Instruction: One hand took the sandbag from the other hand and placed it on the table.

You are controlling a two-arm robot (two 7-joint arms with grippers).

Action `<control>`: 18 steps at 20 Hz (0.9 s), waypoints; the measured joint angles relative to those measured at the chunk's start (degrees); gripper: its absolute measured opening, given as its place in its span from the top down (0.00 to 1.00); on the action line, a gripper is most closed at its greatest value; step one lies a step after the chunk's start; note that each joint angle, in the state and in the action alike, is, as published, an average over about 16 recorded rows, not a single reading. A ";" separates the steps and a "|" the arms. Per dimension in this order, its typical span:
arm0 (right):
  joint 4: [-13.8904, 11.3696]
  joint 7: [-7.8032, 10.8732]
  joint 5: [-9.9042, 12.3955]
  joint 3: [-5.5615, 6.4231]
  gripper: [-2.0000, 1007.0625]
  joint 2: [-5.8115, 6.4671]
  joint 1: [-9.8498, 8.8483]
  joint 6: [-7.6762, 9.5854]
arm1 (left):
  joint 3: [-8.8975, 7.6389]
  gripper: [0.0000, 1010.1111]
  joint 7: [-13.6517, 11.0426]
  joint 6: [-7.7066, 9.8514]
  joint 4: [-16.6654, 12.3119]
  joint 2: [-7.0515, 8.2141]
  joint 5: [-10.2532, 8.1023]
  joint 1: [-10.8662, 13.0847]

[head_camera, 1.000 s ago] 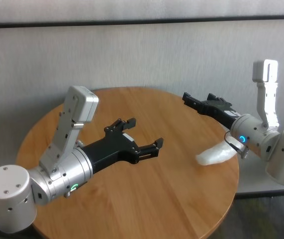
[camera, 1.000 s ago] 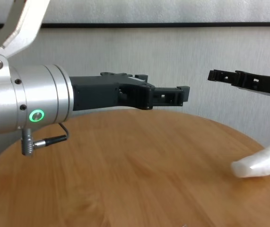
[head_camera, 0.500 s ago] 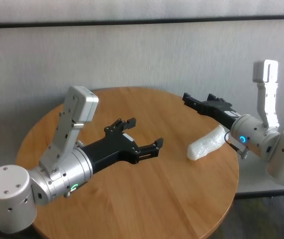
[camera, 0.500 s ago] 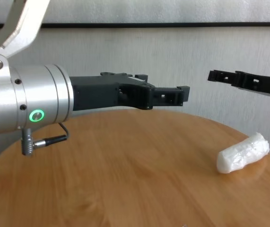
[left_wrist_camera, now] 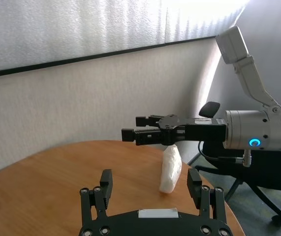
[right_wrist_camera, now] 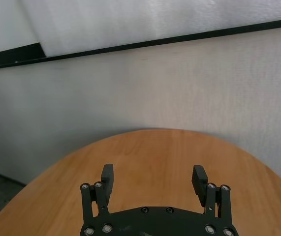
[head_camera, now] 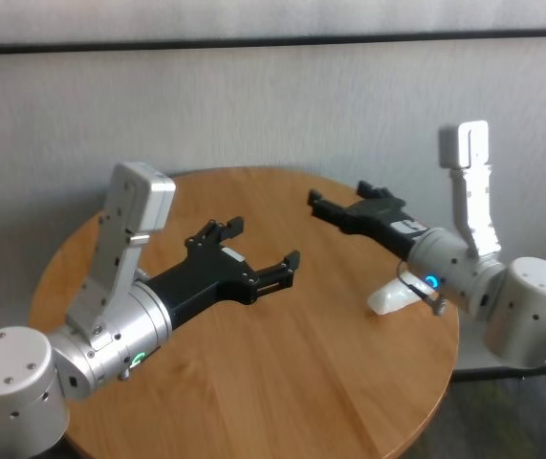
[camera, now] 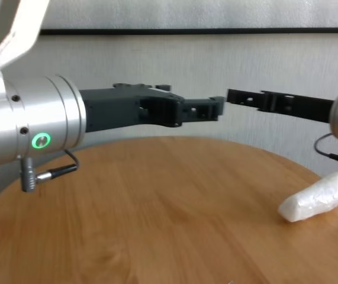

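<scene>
The sandbag [head_camera: 388, 299] is a white crinkled pouch lying on the table [head_camera: 282, 382] near its right edge, partly behind my right wrist. It also shows as the sandbag [camera: 314, 197] and the sandbag [left_wrist_camera: 171, 167]. My blue-ringed right gripper [head_camera: 338, 195] hovers open and empty above the table, past the bag towards the centre. My green-ringed left gripper [head_camera: 261, 243] hovers open and empty over the table's middle, facing it across a gap. In the left wrist view my own gripper [left_wrist_camera: 150, 181] points at the right gripper [left_wrist_camera: 133, 128]. The right gripper [right_wrist_camera: 153, 176] holds nothing.
A grey wall stands behind the round table [camera: 157, 207]. A black office chair base [left_wrist_camera: 238, 182] sits on the floor beyond the table's right edge. In the chest view the left gripper [camera: 207, 107] and right gripper [camera: 240, 96] nearly meet tip to tip.
The sandbag rolled a little and settled on the table. My right arm swung inward over the table, its wrist now covering part of the bag. My left arm shifted slightly.
</scene>
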 joint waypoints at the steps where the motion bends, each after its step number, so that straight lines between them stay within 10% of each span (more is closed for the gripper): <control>1: -0.24 0.14 -0.49 -0.32 0.01 -0.20 -0.03 -0.09 | -0.23 0.01 0.52 0.15 -0.29 -0.13 0.06 0.32; 18: 0.10 1.43 -6.12 -3.40 0.01 -4.83 1.11 -0.41 | -4.54 0.01 8.12 6.16 -5.13 -2.51 1.66 5.96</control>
